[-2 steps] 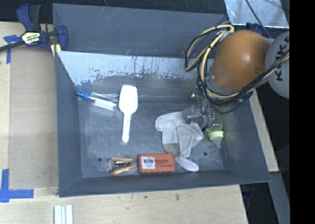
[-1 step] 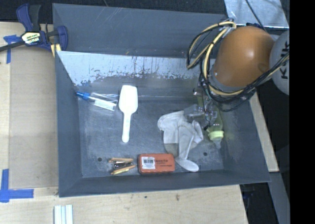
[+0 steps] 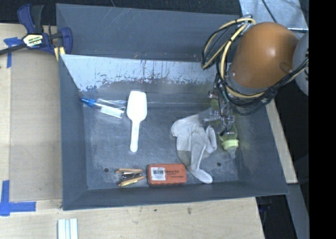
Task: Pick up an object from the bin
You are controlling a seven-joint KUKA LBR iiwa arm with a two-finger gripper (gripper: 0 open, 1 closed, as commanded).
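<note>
White crumpled glove (image 3: 193, 137) | just beside gripper (image 3: 224, 127), toward middle of bin (image 3: 157, 35) | open or closed: cannot tell

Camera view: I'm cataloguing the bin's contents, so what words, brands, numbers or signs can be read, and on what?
Nothing can be quoted.
Orange box at the front of the bin: white label with dark print, perhaps a barcode, too small to read.
Wrapped blue-tipped syringe at the left: no print legible.
White scoop: no marking seen.

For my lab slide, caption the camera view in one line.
The gripper hangs at the bin's right side beside a crumpled white glove, with a white scoop further left.
</note>
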